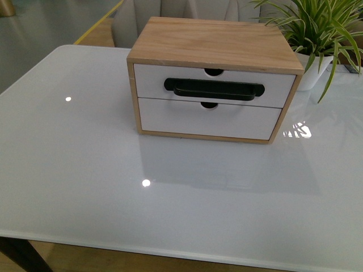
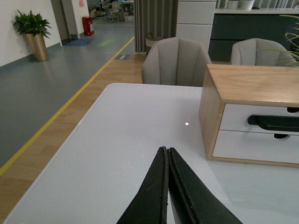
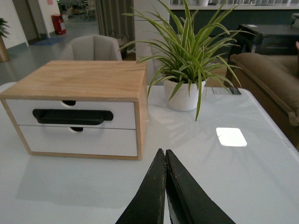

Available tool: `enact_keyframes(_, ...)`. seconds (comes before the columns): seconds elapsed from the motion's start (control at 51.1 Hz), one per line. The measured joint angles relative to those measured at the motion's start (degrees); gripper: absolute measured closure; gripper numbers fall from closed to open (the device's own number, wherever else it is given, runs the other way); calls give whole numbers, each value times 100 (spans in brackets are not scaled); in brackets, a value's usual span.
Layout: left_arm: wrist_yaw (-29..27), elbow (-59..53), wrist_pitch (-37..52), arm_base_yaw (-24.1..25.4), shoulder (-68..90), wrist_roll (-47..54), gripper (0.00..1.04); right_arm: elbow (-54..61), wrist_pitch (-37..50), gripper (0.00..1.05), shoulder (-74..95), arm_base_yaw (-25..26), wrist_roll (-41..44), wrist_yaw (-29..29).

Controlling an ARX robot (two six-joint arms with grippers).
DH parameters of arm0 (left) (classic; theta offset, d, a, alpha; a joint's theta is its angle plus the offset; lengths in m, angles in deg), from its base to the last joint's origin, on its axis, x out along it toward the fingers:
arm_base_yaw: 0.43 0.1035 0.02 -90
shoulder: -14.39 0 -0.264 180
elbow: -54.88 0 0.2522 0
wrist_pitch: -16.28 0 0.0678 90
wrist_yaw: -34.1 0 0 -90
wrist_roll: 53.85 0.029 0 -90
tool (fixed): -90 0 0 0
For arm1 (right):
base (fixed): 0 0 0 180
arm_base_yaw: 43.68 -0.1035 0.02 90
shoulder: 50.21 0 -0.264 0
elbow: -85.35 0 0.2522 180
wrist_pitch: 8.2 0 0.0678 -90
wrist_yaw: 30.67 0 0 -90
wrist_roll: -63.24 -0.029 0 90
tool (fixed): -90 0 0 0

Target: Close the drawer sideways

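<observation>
A light-wood cabinet [image 1: 215, 39] stands at the back middle of the white table [image 1: 113, 187]. Its upper drawer [image 1: 153, 82] has a white front, a long black bar handle [image 1: 214, 89] and a semicircular notch; its front sits flush with the cabinet frame. The drawer also shows in the left wrist view [image 2: 238, 116] and in the right wrist view [image 3: 124, 114]. My left gripper [image 2: 166, 150] is shut and empty, over the table well left of the cabinet. My right gripper [image 3: 163, 151] is shut and empty, in front of the cabinet's right corner. Neither arm shows in the front view.
Below it sits a handle-less white drawer [image 1: 204, 120], also flush. A spider plant in a white pot [image 1: 315, 71] stands right of the cabinet, close to it. Grey chairs [image 2: 176, 60] stand behind the table. The table's near edge [image 1: 170, 255] is close in front.
</observation>
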Motion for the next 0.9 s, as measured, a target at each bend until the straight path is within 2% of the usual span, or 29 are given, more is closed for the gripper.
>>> enact_keyframes(0.078,0,0,-216,0,-219,0,103,0,-153,103,-153,0,-2,0)
enact_keyframes(0.157,-2,0,-404,0,-404,0,103,-2,-1034,103,-844,0,-2,-4)
enact_keyframes(0.196,-2,0,-501,0,-496,0,103,-2,-1141,103,-1091,0,-2,2)
enact_keyframes(0.372,0,0,-769,0,-763,0,103,-2,-1169,103,-1137,0,-2,0)
enact_keyframes(0.47,0,0,-1687,0,-1589,0,103,-2,-1174,103,-1143,0,-2,-2)
enact_keyframes(0.822,-2,0,-1742,0,-1709,0,103,-2,-1176,103,-1147,0,-2,0)
enact_keyframes(0.861,-2,0,-1742,0,-1709,-2,99,-2,-1176,103,-1147,0,-2,0)
enact_keyframes(0.9,0,0,-1742,0,-1709,-2,88,-2,-1176,101,-1147,0,0,0)
